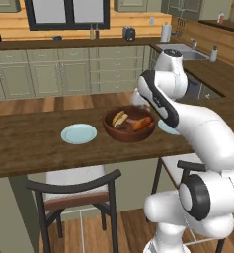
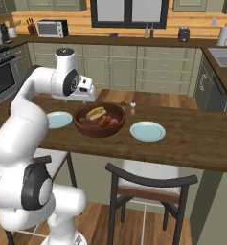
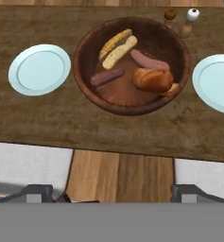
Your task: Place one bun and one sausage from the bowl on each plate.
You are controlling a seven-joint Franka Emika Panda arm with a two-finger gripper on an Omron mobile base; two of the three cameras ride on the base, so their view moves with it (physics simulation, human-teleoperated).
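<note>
The dark wooden bowl (image 3: 85,85) (image 1: 130,132) (image 2: 99,127) stands mid-counter between two bare pale blue plates. Inside it lie a long yellow bun (image 3: 116,45), a browned round bun (image 3: 152,79), a pink sausage (image 3: 150,60) and a darker sausage (image 3: 107,77). One plate (image 3: 39,69) (image 1: 79,133) (image 2: 147,130) lies on one side of the bowl, the other plate (image 3: 217,82) (image 2: 59,119) on the opposite side, half hidden by my arm in the left base view. My gripper (image 3: 113,194) (image 2: 82,97) hangs open well above the counter near the bowl, fingers wide apart, holding nothing.
Two small shakers (image 3: 193,15) (image 2: 132,106) stand just behind the bowl. Chairs (image 1: 74,190) (image 2: 151,184) with white cushions are tucked under the counter's near edge. Kitchen cabinets and a sink line the far walls.
</note>
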